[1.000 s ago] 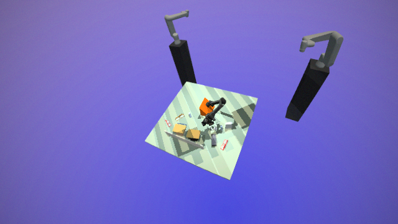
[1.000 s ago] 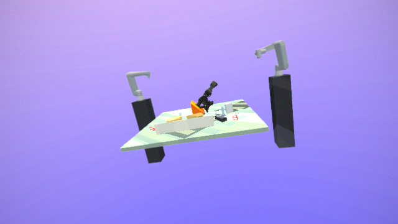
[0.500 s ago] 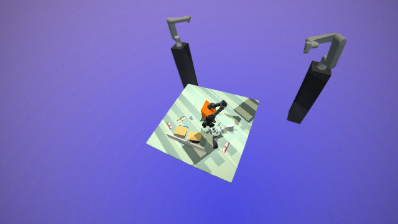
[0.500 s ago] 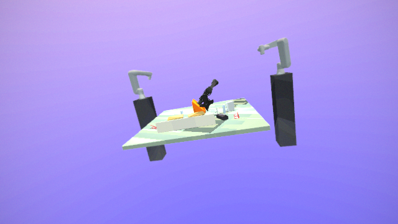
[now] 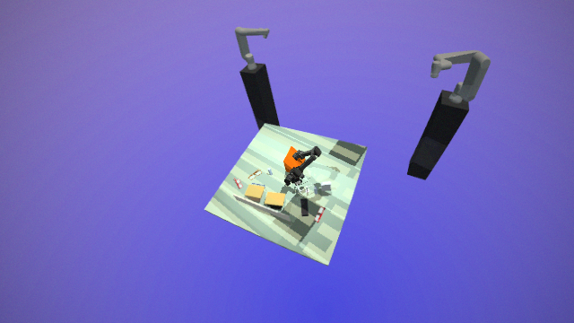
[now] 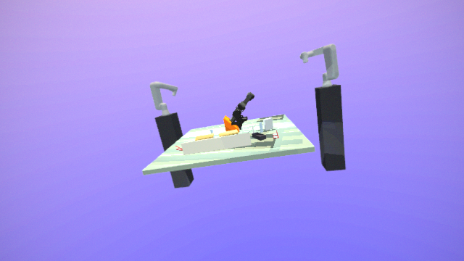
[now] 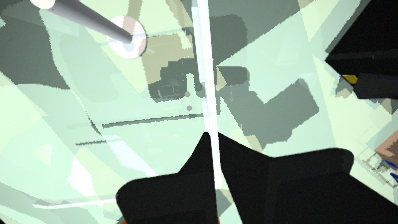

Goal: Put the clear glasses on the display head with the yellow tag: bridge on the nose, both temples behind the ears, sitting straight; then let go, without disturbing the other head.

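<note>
My gripper (image 7: pixel 209 135) (image 5: pixel 291 179) (image 6: pixel 237 121) is shut on the clear glasses (image 7: pixel 202 50). In the wrist view they show as a thin pale clear bar running from between the black fingertips up to the top edge. The gripper hangs low over the middle of the table (image 5: pixel 323 242) (image 6: pixel 290 145), just in front of the orange block (image 5: pixel 291 159) (image 6: pixel 228 125). A small yellow tag (image 7: pixel 350 78) sits on a dark shape (image 7: pixel 367 40) at the upper right of the wrist view. I cannot tell whether that shape is the display head. A pale grey block (image 5: pixel 326 187) (image 6: pixel 268 124) stands to the right of the gripper.
A grey rod ending in a round disc (image 7: pixel 130 37) lies at the wrist view's upper left. Two tan boxes (image 5: pixel 254 193) (image 5: pixel 274 199) stand behind a low grey wall (image 5: pixel 262 207) (image 6: pixel 217 144). A black bar (image 5: pixel 304 207), red-white packets (image 5: pixel 319 214) (image 5: pixel 238 183) and another pair of glasses (image 5: pixel 255 174) lie about.
</note>
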Available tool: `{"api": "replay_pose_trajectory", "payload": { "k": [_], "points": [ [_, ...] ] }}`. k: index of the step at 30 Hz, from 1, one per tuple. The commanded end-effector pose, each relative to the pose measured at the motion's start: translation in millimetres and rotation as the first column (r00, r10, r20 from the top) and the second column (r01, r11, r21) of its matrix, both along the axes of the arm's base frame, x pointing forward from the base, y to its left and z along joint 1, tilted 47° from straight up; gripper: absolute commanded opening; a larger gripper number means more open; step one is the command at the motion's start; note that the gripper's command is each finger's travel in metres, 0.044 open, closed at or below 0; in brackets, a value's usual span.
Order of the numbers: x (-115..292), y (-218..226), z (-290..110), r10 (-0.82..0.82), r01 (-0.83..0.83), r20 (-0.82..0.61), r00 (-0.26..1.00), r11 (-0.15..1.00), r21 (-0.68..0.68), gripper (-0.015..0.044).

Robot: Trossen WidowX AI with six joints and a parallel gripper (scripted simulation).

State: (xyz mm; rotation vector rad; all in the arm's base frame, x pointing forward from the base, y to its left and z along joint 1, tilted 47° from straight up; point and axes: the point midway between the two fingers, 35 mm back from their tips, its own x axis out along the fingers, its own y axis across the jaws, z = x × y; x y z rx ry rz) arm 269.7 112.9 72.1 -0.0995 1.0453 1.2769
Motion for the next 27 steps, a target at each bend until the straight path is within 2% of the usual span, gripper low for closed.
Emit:
{"api": "replay_pose_trajectory", "payload": {
  "k": [1, 27],
  "points": [
    [-2.2, -2.3, -3.3, 0.002, -0.002, 0.000, 1.000, 1.000, -0.003, 0.0000],
    [1.1, 0.9, -0.2, 0.002, -0.002, 0.000, 1.000, 1.000, -0.003, 0.0000]
  ]
}}
